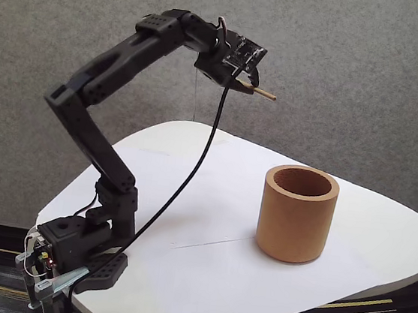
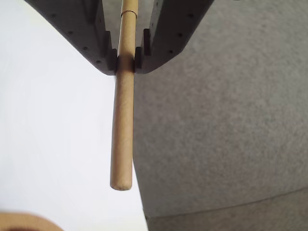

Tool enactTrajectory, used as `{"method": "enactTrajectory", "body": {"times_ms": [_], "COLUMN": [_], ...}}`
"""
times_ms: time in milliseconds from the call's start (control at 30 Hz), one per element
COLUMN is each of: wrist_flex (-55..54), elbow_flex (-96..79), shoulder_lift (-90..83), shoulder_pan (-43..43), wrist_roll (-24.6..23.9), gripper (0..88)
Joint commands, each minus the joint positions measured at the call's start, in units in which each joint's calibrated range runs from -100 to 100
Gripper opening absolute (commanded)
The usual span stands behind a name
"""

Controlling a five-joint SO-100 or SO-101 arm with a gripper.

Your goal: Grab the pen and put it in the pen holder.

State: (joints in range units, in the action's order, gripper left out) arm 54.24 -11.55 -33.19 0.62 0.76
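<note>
Presently the black two-finger tool (image 1: 245, 86) is hanging high above the white rounded counter (image 1: 203, 277), its jaws closed tight on the thin, straight, light tan wood-coloured pen (image 1: 264, 94). In the wrist view the tool (image 2: 126, 61) is pinching the pen (image 2: 122, 130) partway along its shaft, with a long free end running down toward six o'clock and a shorter stretch passing up between the fingers (image 2: 159, 43).

In the fixed view the pen is lying close to level, its free tip pointing toward three o'clock and slightly down. The wide, thick-walled, tan-brown cylindrical pen holder (image 1: 296, 219) is standing upright on the counter, well apart from the tool, toward five o'clock and far below it. A sliver of its rim (image 2: 24, 222) is peeking in at seven o'clock in the wrist view.

The coming move, as I judge it, is turning on that offset: the arm needs to carry the pen outward and downward, tipping its long axis toward upright so the free end is aiming into the mouth. The holder's visible interior is looking empty, though its floor is hidden. A black cable (image 1: 191, 177) is trailing from the wrist down to the base.
</note>
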Motion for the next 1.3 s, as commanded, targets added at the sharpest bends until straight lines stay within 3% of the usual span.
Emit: {"method": "enactTrajectory", "body": {"times_ms": [0, 233, 500, 833, 1267], "wrist_flex": [-5.3, -26.6, -47.8, -53.6, -56.4], "elbow_flex": [-8.8, -21.5, -23.7, -26.7, -45.5], "shoulder_lift": [-9.9, -16.1, -16.1, -16.1, -16.3], "shoulder_pan": [4.4, 11.3, 16.1, 20.5, 20.9], "wrist_roll": [12.9, 27.7, 38.5, 46.7, 50.1], "gripper": [0.3, 0.3, 0.3, 0.3, 0.3]}}
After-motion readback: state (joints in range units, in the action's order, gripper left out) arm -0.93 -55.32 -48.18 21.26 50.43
